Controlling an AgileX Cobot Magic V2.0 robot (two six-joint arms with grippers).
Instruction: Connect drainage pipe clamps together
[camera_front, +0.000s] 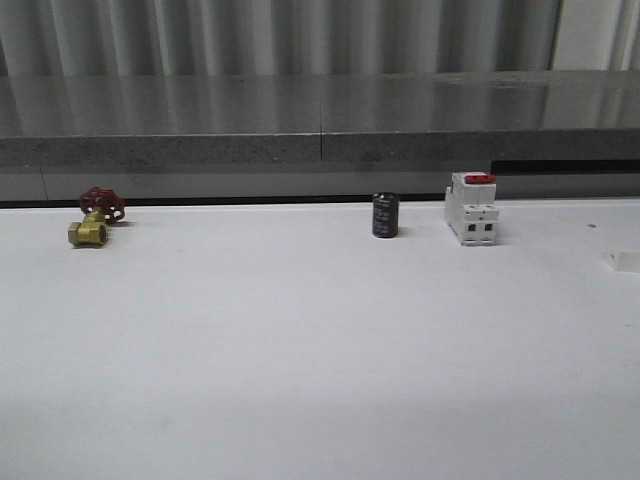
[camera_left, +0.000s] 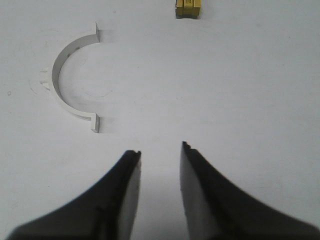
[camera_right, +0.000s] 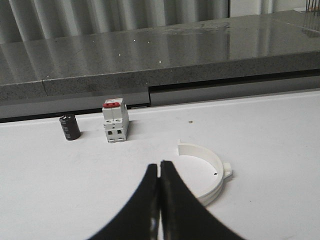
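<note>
One white half-ring drainage pipe clamp (camera_left: 65, 80) lies flat on the white table in the left wrist view, ahead of my left gripper (camera_left: 160, 150) and off to one side. That gripper is open, nothing between its black fingers. A second white half-ring clamp (camera_right: 212, 170) lies in the right wrist view, just beyond and beside my right gripper (camera_right: 159, 164). The right gripper is shut with its fingertips together, holding nothing. The two clamps lie apart, each near its own arm.
Along the table's far edge stand a brass valve with a red handwheel (camera_front: 95, 218), a black cylinder (camera_front: 385, 215) and a white breaker with a red top (camera_front: 472, 207). A grey stone ledge (camera_front: 320, 130) runs behind. A small white piece (camera_front: 625, 262) lies at the right edge.
</note>
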